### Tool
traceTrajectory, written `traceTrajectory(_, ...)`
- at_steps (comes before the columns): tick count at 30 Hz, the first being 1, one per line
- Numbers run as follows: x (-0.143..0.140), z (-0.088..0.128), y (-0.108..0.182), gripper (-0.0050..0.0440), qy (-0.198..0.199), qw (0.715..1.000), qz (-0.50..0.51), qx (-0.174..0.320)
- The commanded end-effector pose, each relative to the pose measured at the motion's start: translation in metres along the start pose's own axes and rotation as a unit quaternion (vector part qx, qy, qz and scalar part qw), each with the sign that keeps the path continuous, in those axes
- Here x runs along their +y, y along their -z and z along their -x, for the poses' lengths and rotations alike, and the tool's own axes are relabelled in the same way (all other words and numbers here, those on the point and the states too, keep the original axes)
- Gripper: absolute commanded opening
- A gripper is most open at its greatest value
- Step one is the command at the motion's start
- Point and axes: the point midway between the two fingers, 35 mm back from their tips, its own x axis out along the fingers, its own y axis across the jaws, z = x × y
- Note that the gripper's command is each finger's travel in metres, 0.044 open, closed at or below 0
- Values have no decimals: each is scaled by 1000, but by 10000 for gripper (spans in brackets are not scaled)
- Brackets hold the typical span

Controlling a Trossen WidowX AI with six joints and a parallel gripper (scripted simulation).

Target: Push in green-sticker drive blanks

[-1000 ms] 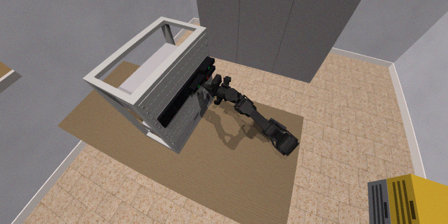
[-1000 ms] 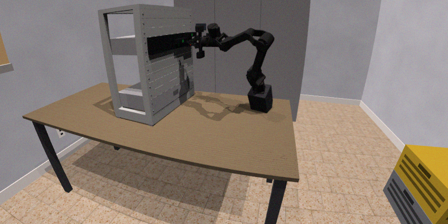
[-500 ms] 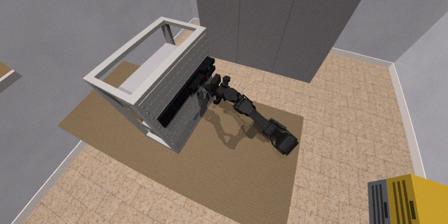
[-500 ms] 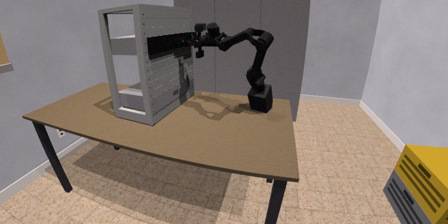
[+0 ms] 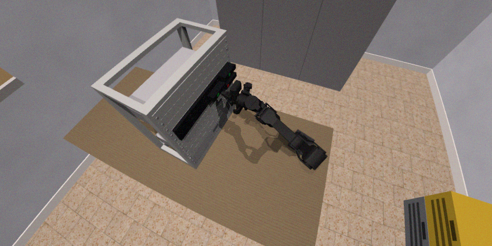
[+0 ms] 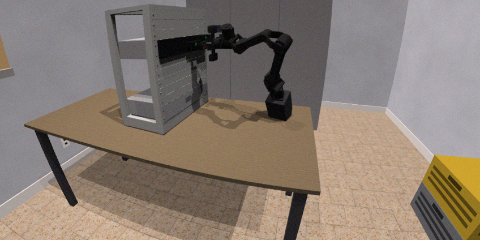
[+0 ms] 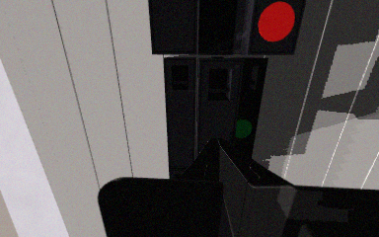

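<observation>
The rack (image 6: pixel 158 69) stands on the table (image 6: pixel 215 146), with the gripper (image 6: pixel 209 46) at its front's three o'clock edge. Only the wrist view shows the fingers pressed together, empty, tip against a drive blank (image 7: pixel 215 114) whose green sticker (image 7: pixel 244 128) sits below a red sticker (image 7: pixel 276 21) at twelve o'clock.

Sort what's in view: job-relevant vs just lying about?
Job:
grey open-frame metal rack
black storage chassis band
green round sticker
red-stickered black blank, to leave alone
shut black gripper

Lying about:
yellow and grey box
tall grey cabinet
</observation>
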Motion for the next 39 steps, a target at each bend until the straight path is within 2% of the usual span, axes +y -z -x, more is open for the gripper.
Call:
traceTrajectory(1,7,0,3,0,-8,1000,4,2)
traceTrajectory(13,6,-10,3,0,-8,1000,4,2)
traceTrajectory(39,8,-14,3,0,-8,1000,4,2)
